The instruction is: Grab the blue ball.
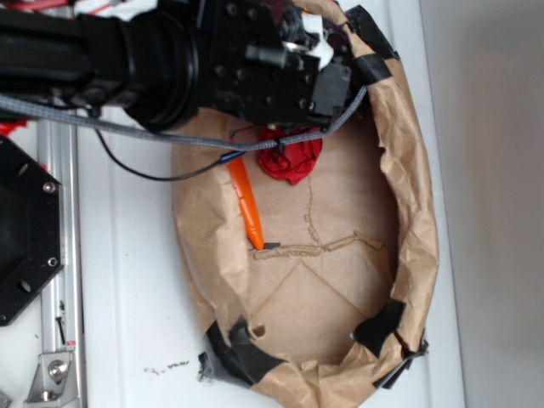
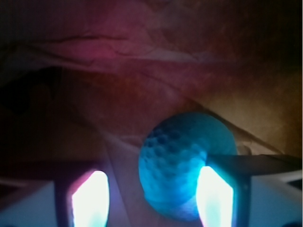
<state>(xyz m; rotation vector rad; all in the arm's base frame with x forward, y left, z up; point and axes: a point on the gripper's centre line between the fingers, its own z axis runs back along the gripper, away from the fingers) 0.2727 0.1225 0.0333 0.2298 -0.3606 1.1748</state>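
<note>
Crumpled brown paper nest [image 1: 416,212] on white table [image 1: 127,280], claw [image 2: 152,196] spread wide around blue ball [image 2: 182,161], not gripping

The blue ball [image 2: 182,165] is a small teal-blue sphere with a dimpled, finely textured matte surface. In the wrist view it sits low and right of centre on crumpled brown paper, lit brightly from below. In the exterior view it is hidden from sight.

no readable text, labels, brands or numbers in either view
</note>
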